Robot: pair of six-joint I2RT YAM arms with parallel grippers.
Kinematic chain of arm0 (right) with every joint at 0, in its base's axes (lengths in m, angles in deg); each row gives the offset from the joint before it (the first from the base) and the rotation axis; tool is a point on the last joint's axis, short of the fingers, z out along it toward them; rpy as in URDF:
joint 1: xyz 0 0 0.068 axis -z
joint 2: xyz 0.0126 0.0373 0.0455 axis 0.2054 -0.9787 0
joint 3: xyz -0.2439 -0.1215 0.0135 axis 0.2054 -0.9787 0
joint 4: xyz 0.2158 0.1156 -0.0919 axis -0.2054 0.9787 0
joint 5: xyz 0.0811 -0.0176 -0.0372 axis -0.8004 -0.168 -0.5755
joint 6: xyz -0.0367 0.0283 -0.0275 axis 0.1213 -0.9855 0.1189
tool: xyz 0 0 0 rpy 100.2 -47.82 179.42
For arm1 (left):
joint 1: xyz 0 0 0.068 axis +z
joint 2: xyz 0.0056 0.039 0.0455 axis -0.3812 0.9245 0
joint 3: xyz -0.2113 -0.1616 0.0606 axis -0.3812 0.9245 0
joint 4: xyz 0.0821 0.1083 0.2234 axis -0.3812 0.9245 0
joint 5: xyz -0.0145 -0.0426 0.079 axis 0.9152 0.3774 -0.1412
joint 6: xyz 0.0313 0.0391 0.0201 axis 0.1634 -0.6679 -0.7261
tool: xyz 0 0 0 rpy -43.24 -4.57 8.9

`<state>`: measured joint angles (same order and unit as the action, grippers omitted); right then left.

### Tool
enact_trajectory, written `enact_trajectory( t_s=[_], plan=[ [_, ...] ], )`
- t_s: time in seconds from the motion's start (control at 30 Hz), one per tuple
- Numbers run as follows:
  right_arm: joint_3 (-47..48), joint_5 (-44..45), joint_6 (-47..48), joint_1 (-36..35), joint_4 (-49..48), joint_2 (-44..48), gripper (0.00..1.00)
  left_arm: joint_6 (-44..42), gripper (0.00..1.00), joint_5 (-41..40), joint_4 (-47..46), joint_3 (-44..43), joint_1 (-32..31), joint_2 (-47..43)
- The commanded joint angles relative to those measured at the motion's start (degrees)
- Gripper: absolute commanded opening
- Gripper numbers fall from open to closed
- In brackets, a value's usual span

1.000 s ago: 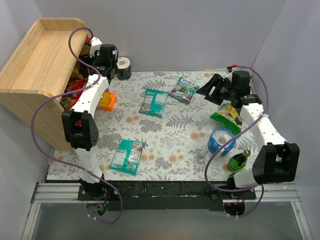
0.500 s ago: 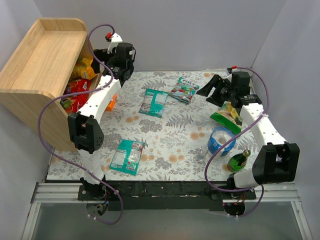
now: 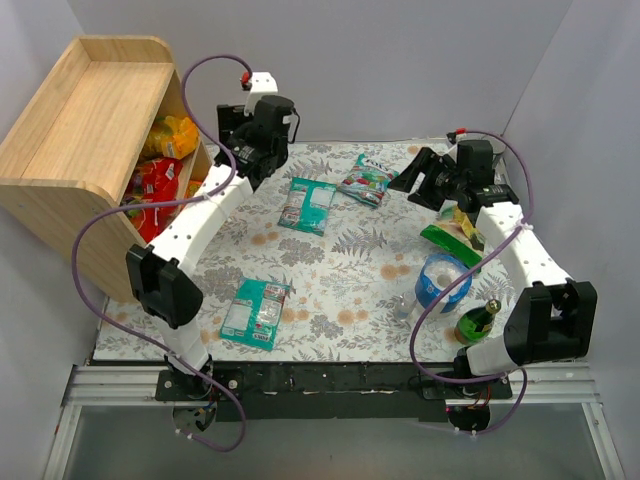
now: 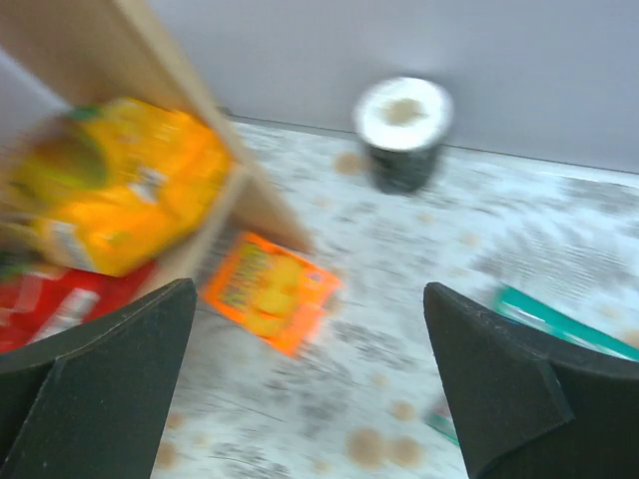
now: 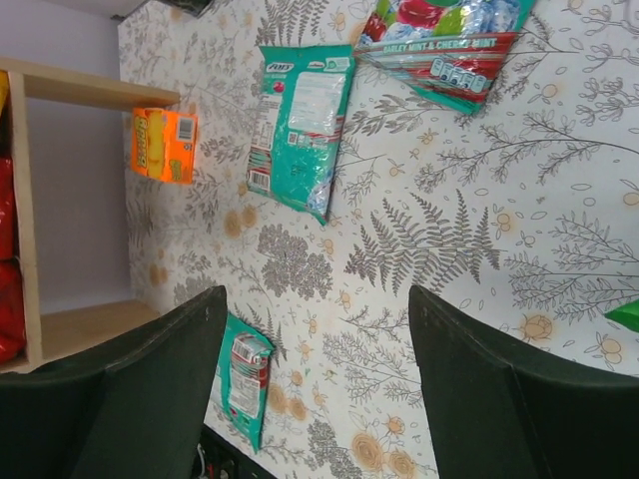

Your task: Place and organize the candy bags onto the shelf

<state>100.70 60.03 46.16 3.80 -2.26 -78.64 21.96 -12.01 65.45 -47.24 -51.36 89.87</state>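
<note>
Left arm has backed out of the shelf (image 3: 70, 120) and swung to the right. Its left fingers (image 4: 110, 379) are spread and empty. The right fingers (image 5: 469, 379) are likewise released, above the loose bags.

Nearest, a teal bag (image 3: 255, 312) lies flat on the surface (image 3: 340, 270). Farther out:
- second teal bag (image 3: 307, 204)
- red-printed bag (image 3: 368, 180)
- orange packet (image 4: 270, 291), just beside the shelf

The shelf opens toward the surface, likely for reach. It holds a yellow bag (image 3: 172, 135) above red bags (image 3: 150, 185).
</note>
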Motion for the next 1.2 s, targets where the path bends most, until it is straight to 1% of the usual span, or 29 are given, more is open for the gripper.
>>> enact_trajectory(
  t_s=[0.0,0.03,0.07,0.13,0.17,0.27,0.3,0.33,0.37,0.4,0.47,0.5,0.63,0.7,0.73,0.77,0.87,0.9,0.97,1.03,1.07,1.17],
  plan=[
    [6.4,-0.4,3.3,-3.2,1.9,-2.5,0.8,19.3,0.98,15.3,12.4,5.7,-2.3,-4.2],
    [6.9,0.0,3.9,-3.6,2.7,-3.2,0.8,21.0,0.98,17.5,12.2,8.1,-2.9,-4.9],
    [7.2,0.2,4.0,-3.9,3.0,-3.6,0.8,25.0,0.98,21.0,11.2,12.5,-3.3,-5.5],
    [8.8,0.2,4.4,-4.6,3.8,-4.7,0.8,26.1,0.98,23.4,8.9,18.1,-5.0,-8.6],
    [9.5,0.2,4.8,-5.0,4.1,-5.2,0.8,27.2,0.98,23.6,8.4,22.2,-5.5,-9.8],
    [11.6,1.4,6.7,-7.6,5.3,-6.8,0.8,30.7,0.98,24.3,8.5,28.0,-5.9,-16.5],
    [11.5,1.4,7.0,-9.2,5.4,-7.2,0.8,31.4,0.98,24.7,8.6,31.4,-5.8,-18.2],
    [11.4,1.3,7.4,-10.2,5.2,-7.9,0.8,33.0,0.98,24.9,8.7,33.6,-5.8,-22.4],
    [10.9,1.3,7.5,-11.1,4.9,-8.2,0.8,33.9,0.98,24.9,9.4,35.5,-5.8,-24.4],
    [10.6,1.4,7.6,-13.2,4.7,-8.6,0.8,35.1,0.98,25.0,9.8,39.3,-5.9,-26.1],
    [9.8,1.2,7.7,-15.5,3.2,-10.0,0.8,37.7,0.98,24.7,12.1,42.2,-5.8,-31.2],
    [9.9,1.0,8.1,-17.8,2.6,-10.6,0.81,38.9,0.98,24.1,13.5,44.0,-5.8,-32.4],
    [11.1,-1.1,10.9,-23.8,2.6,-16.4,0.8,42.5,0.98,22.7,19.7,44.2,-5.8,-33.6],
    [11.6,-4.3,12.9,-27.2,2.0,-18.8,0.81,43.2,0.98,22.2,21.7,43.9,-5.8,-33.6],
    [11.9,-5.8,15.5,-28.1,1.9,-21.4,0.81,43.6,0.98,22.2,21.9,43.6,-5.8,-33.6],
    [12.2,-10.8,17.0,-28.9,1.7,-22.8,0.81,44.1,0.98,22.2,21.8,43.4,-5.9,-33.8],
    [13.4,-16.7,22.9,-32.4,1.0,-27.7,0.81,44.3,0.98,23.3,20.6,43.1,-5.8,-34.5],
    [14.4,-16.0,25.6,-33.2,1.9,-28.6,0.81,44.2,0.98,23.4,20.5,43.0,-5.8,-34.8],
    [15.7,-15.4,27.1,-34.7,0.6,-30.6,0.82,44.0,0.98,23.9,20.4,42.2,-5.8,-34.8],
    [18.1,-16.9,27.8,-34.9,-0.6,-33.5,0.82,43.5,0.98,24.0,20.6,41.5,-5.8,-34.3],
    [19.1,-19.2,28.3,-34.9,-0.7,-34.6,0.82,43.4,0.98,24.1,21.1,40.9,-5.8,-34.1],
    [21.9,-22.6,29.2,-35.1,-1.7,-38.2,0.82,43.0,0.98,24.3,21.9,40.2,-5.8,-33.6]
  ],
)
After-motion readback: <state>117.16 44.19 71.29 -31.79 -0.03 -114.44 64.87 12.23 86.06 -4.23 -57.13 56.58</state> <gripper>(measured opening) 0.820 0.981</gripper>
